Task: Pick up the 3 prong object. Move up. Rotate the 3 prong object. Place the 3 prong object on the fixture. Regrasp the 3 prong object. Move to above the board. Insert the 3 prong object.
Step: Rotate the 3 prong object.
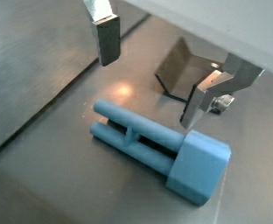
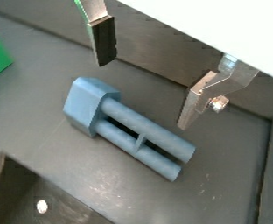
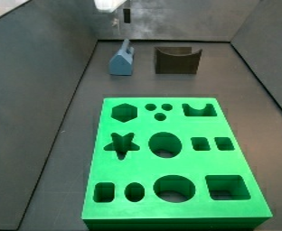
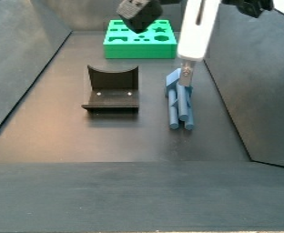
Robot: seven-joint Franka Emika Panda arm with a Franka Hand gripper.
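Though matte, end effector (image 1: 150, 77) silver-plated.

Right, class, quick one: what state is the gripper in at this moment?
Gripper: open, holding nothing, hovering above the 3 prong object, which lies on the floor below the fingers in both wrist views.

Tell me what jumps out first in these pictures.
The big bright green board with its cut-out shapes dominates a side view. Behind it, the blue-grey 3 prong object lies on the dark floor beside the brown fixture. The hand hangs open just above the object.
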